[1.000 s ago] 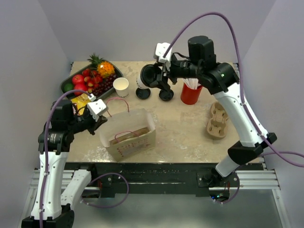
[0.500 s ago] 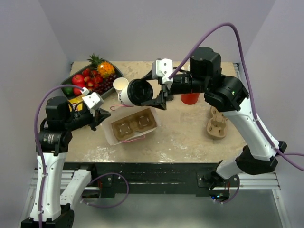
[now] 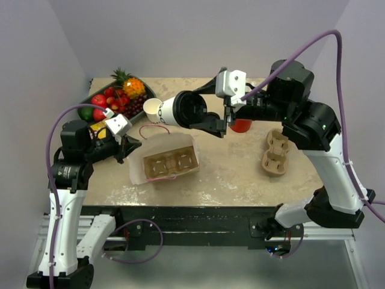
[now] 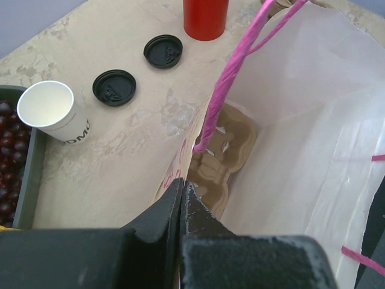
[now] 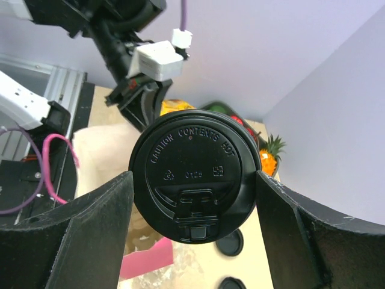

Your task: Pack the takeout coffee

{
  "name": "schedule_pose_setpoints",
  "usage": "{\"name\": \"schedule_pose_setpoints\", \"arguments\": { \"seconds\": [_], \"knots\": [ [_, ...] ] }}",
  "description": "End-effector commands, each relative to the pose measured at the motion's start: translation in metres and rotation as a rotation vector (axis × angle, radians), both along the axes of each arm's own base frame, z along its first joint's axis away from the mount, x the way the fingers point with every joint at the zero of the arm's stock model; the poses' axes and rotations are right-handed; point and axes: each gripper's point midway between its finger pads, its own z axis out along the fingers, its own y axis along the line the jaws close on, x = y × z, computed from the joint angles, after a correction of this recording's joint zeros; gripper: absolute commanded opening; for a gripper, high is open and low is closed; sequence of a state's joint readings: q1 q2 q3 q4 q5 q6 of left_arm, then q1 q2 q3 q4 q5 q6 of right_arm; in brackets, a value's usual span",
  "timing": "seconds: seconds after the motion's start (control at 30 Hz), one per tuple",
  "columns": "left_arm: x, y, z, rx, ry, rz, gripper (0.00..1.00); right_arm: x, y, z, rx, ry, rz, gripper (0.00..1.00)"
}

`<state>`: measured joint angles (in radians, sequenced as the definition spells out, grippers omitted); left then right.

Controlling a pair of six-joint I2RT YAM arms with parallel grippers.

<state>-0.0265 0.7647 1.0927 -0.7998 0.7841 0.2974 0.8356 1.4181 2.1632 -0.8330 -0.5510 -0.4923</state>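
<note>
The lidded cup (image 3: 171,111) lies on its side in the air. My right gripper (image 3: 201,118) clamps it at the lid (image 5: 194,173), with my jaws spread wide around it. It hangs over the far side of the table (image 3: 234,168), just behind the open bag (image 4: 313,120) and near a bare cup (image 4: 48,108) beside the fruit tray (image 4: 33,174). My left gripper (image 4: 181,192) is pinched tight on the bag's rim. A carrier (image 4: 231,141) sits inside the bag. Two loose lids (image 4: 114,88) lie beyond it.
</note>
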Motion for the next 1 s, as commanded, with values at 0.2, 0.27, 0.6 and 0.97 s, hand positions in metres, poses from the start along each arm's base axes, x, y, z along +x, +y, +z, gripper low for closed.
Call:
{"name": "schedule_pose_setpoints", "arguments": {
  "seconds": [0.2,0.27,0.6,0.97],
  "knots": [
    [0.001,-0.007,0.025,-0.067,-0.049,-0.012,0.0,-0.031,-0.001,-0.04,-0.112,0.029,0.099,0.0],
    [-0.004,-0.009,0.026,-0.082,-0.039,-0.022,0.0,-0.021,0.001,-0.046,-0.127,-0.001,0.048,0.0],
    [-0.03,-0.018,0.034,-0.137,-0.036,-0.073,0.0,-0.012,0.016,-0.133,-0.386,-0.132,0.041,0.0],
    [-0.052,-0.025,0.025,-0.23,0.027,-0.089,0.0,-0.016,0.039,-0.178,-0.529,-0.222,-0.001,0.0]
  ]
}}
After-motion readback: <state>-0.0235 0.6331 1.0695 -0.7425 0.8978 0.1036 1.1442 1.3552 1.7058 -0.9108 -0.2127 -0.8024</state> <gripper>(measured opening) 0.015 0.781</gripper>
